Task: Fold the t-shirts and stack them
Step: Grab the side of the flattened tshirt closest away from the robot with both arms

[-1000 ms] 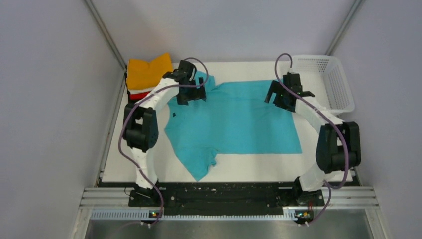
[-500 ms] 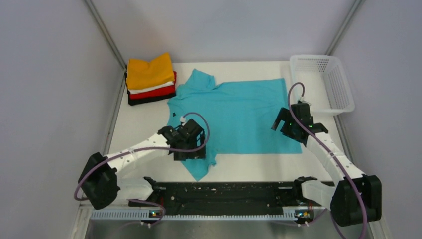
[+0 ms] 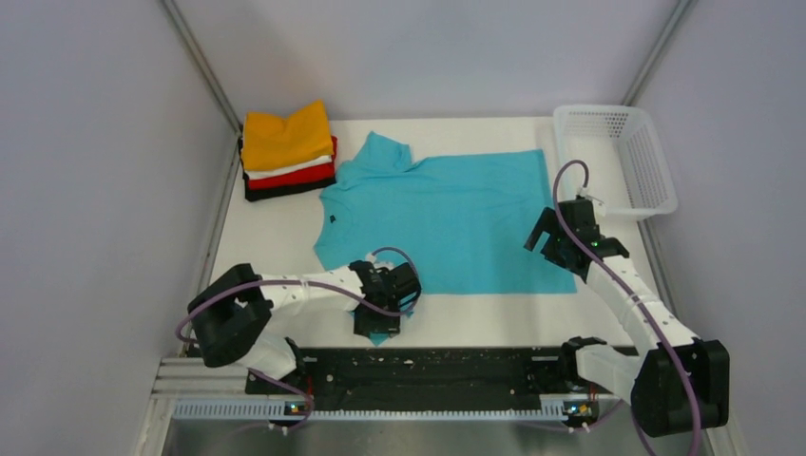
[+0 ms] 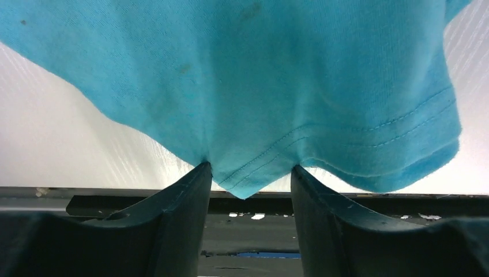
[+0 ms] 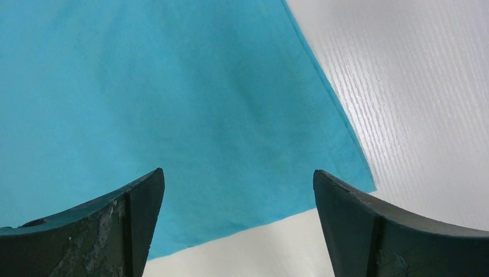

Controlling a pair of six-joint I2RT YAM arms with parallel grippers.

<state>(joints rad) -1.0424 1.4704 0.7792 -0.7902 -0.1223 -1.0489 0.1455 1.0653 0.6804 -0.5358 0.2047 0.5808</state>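
The turquoise t-shirt (image 3: 447, 218) lies spread flat on the white table, collar to the left and hem to the right. My left gripper (image 3: 379, 324) is at its near sleeve, open, with the sleeve's hemmed corner (image 4: 254, 173) between the two fingers (image 4: 184, 202). My right gripper (image 3: 559, 253) is open and empty, low over the shirt's near right hem corner (image 5: 346, 167). The folded stack (image 3: 285, 152) sits at the far left, orange on top, then white, red and black.
The white perforated basket (image 3: 656, 195) stands at the far right of the table. The black base rail (image 3: 428, 366) runs along the near edge, just behind my left fingers. Grey walls close in both sides.
My left gripper has come from the far collar area down to the near sleeve. My right gripper has come from the far hem to the near right corner. The shirt lies as before.
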